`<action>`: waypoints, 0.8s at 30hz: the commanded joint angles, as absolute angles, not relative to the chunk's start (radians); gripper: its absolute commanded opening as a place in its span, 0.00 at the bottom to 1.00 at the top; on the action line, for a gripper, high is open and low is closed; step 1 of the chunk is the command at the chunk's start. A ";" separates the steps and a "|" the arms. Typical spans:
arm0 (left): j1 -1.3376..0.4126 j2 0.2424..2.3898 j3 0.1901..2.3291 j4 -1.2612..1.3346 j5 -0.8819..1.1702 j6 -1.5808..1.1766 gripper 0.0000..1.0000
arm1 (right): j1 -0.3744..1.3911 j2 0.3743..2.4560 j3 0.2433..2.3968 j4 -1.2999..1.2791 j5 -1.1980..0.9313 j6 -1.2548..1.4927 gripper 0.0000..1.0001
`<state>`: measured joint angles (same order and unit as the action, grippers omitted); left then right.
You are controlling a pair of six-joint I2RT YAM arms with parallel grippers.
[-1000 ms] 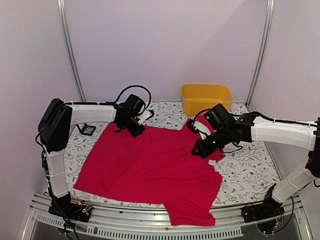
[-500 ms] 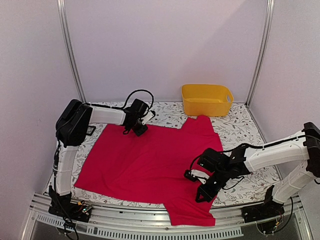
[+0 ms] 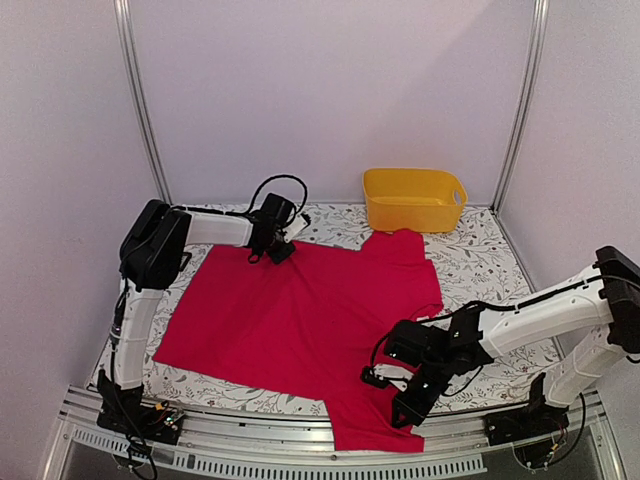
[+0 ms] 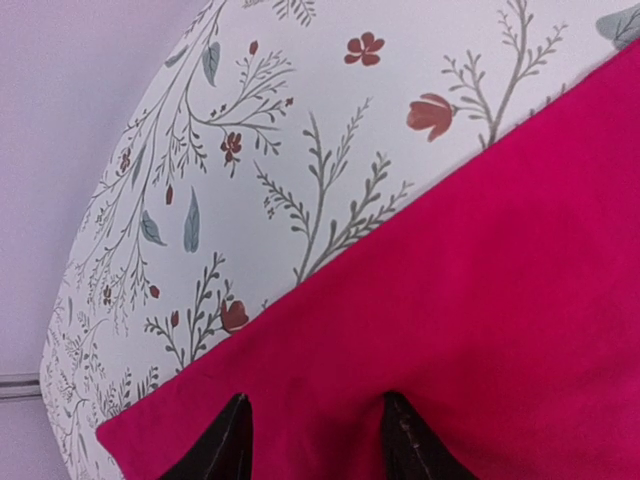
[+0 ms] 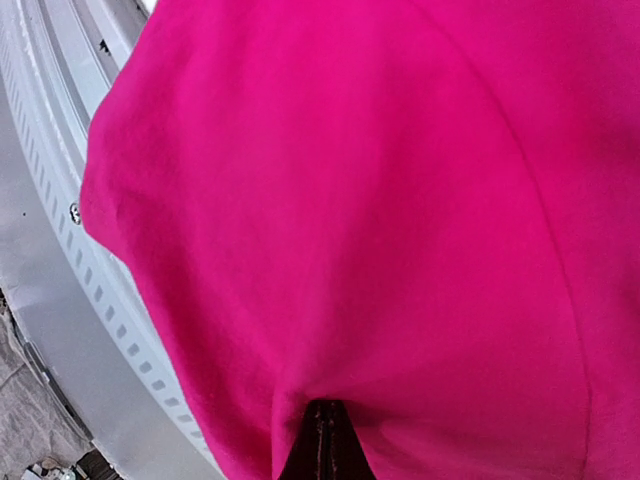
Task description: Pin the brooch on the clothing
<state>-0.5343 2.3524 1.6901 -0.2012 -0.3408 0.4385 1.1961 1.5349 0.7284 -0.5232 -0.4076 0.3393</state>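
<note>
Floral tablecloth (image 3: 480, 265) under red T-shirt (image 3: 300, 320); left arm (image 3: 215, 228) far, right arm (image 3: 520, 325) near.

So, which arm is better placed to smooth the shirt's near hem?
Probably right. The right gripper is shut on the shirt close to that hem, while the left gripper, jaws apart, sits at the shirt's far left edge.

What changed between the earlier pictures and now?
The right arm swung from the far right part of the red-pink fabric T-shirt down to its near hem, where the right fingers, shut, now seem to pinch the cloth. The left arm shifted its elbow inward; the left fingers, apart, stayed at the far edge. The yellow plastic bin stayed put.
</note>
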 commanded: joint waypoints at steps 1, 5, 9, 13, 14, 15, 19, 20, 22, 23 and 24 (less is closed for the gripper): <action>-0.511 2.390 1.644 -0.276 -0.326 0.459 0.45 | 1.212 1.537 0.769 -0.498 -0.437 0.393 0.00; -0.511 2.333 1.632 -0.261 -0.323 0.477 0.48 | 1.206 1.502 0.863 -0.538 -0.401 0.363 0.00; -0.516 2.208 1.622 -0.262 -0.321 0.465 0.51 | 1.070 1.468 0.945 -0.581 -0.328 0.333 0.00; -0.568 2.064 1.565 -0.265 -0.246 0.466 0.53 | 0.959 1.410 0.917 -0.603 -0.189 0.408 0.00; -0.591 2.038 1.545 -0.260 -0.204 0.489 0.53 | 0.954 1.401 0.903 -0.612 -0.164 0.432 0.00; -0.622 2.019 1.527 -0.249 -0.170 0.516 0.53 | 0.953 1.387 0.887 -0.618 -0.157 0.474 0.00; -0.745 2.070 1.561 -0.162 -0.043 0.560 0.53 | 0.974 1.348 0.763 -0.530 -0.190 0.604 0.00; -0.772 2.119 1.610 -0.148 -0.015 0.550 0.53 | 0.987 1.336 0.733 -0.504 -0.182 0.634 0.00; -0.818 2.245 1.745 -0.130 0.019 0.537 0.52 | 1.017 1.327 0.689 -0.460 -0.178 0.674 0.00; -0.842 2.317 1.827 -0.124 0.013 0.543 0.52 | 1.034 1.326 0.675 -0.451 -0.171 0.684 0.00; -0.862 2.387 1.937 -0.123 0.004 0.552 0.52 | 1.051 1.329 0.664 -0.445 -0.164 0.694 0.00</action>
<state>-0.7803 2.1426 1.7061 -0.1650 -0.0826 0.5282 0.9977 1.3518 0.7120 -0.5198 -0.2024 0.5827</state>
